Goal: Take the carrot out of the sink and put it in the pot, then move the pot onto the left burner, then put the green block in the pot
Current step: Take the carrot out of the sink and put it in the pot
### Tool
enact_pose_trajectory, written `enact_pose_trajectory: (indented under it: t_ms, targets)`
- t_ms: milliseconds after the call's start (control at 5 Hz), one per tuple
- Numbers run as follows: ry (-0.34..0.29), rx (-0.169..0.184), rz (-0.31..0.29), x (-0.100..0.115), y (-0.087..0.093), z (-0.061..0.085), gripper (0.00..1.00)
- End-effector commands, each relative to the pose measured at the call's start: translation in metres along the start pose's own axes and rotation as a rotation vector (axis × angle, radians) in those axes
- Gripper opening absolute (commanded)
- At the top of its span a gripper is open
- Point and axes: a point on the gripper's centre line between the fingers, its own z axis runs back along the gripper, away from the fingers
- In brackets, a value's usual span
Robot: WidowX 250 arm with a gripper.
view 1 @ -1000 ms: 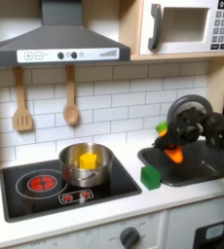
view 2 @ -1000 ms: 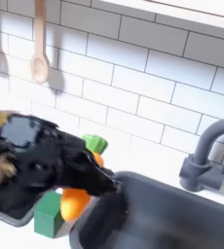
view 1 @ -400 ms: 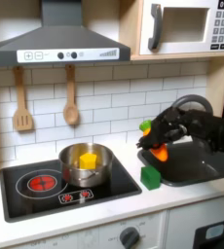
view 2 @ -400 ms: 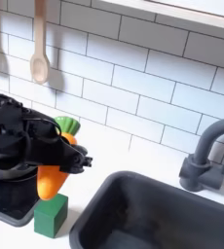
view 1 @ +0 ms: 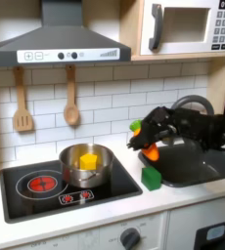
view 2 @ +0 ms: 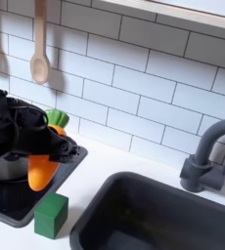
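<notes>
Gripper: we see the gripper [view 1: 147,140] clenched on the carrot [view 1: 152,153], carried in the air above the counter; in the second exterior view the carrot [view 2: 41,170] hangs orange end down, its green tip up by the black fingers.
Carrot's place: out of the sink [view 1: 207,164], at about 9 o'clock from the basin in the first exterior view, and over the green block [view 1: 151,178], not touching it.
Why held so: we judge the lift keeps the carrot clear of the sink's rim and the block on the way across.
Pot: the pot [view 1: 73,168] stands on the stovetop [view 1: 26,195], at about 8 o'clock from the gripper in the first exterior view, open side up to take the carrot.
Already inside: a yellow block [view 1: 87,159] lies in the pot.
Left burner: the red-ringed left burner [view 1: 38,183] lies bare at 9 o'clock of the pot.
Step in hand: we take it as the carry to the pot; the drop is not yet made.
Green block: on the counter, between stovetop and sink in both exterior views, untouched.
</notes>
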Motion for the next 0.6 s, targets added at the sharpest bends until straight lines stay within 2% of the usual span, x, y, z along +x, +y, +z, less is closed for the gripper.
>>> enact_pose_trajectory:
  t_ms: [0,400]
  targets:
    - [0.016,0.010,0.042,0.011,0.022,-0.011,0.00]
    - [0.004,0.015,0.075,0.020,0.037,-0.008,0.00]
